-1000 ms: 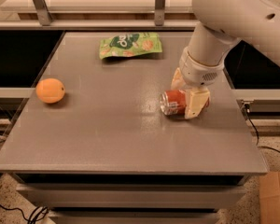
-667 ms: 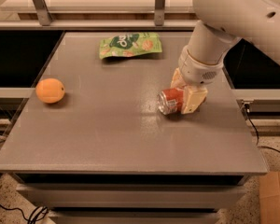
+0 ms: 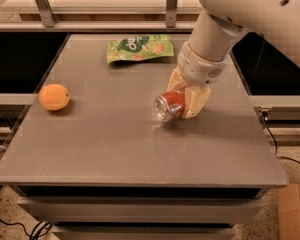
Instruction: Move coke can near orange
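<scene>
Grey and matte, the surface fills most of the view, seen from in front and slightly above. A thick white robot arm reaches down from the upper right to the right-centre of the surface. At its end, the claw has its cream-coloured fingers clamped on either side of the coke can. The can lies tipped on its side, its silver end facing forward and left, the red body tucked between the fingers. I cannot tell whether it touches the surface or hangs just above it. The orange sits alone near the left edge, well apart from the can. A flat green snack bag lies toward the back edge, behind the can and to its left. Cables trail on the floor at both sides.
</scene>
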Robot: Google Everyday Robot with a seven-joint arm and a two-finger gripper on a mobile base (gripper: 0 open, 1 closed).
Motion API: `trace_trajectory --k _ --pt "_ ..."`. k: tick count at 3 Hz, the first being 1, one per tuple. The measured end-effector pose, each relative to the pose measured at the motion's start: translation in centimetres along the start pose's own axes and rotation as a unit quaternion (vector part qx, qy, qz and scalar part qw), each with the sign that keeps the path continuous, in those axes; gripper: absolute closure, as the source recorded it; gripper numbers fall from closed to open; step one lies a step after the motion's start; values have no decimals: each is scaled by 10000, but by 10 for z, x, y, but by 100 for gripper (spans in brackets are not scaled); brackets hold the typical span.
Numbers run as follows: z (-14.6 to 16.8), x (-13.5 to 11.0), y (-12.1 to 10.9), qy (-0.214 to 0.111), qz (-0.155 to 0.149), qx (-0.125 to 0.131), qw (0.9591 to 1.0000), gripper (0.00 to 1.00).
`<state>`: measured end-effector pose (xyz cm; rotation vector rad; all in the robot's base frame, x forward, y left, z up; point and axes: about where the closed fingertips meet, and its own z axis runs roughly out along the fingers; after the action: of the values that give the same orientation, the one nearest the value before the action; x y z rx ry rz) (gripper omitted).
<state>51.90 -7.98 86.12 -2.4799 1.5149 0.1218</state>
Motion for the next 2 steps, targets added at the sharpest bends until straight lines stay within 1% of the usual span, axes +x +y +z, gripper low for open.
trace_trajectory --k 1,2 --pt "5 -30 -13 -95 -726 -107 9973 100" --pt "15 -71 -32 -179 -1567 -235 9872 100"
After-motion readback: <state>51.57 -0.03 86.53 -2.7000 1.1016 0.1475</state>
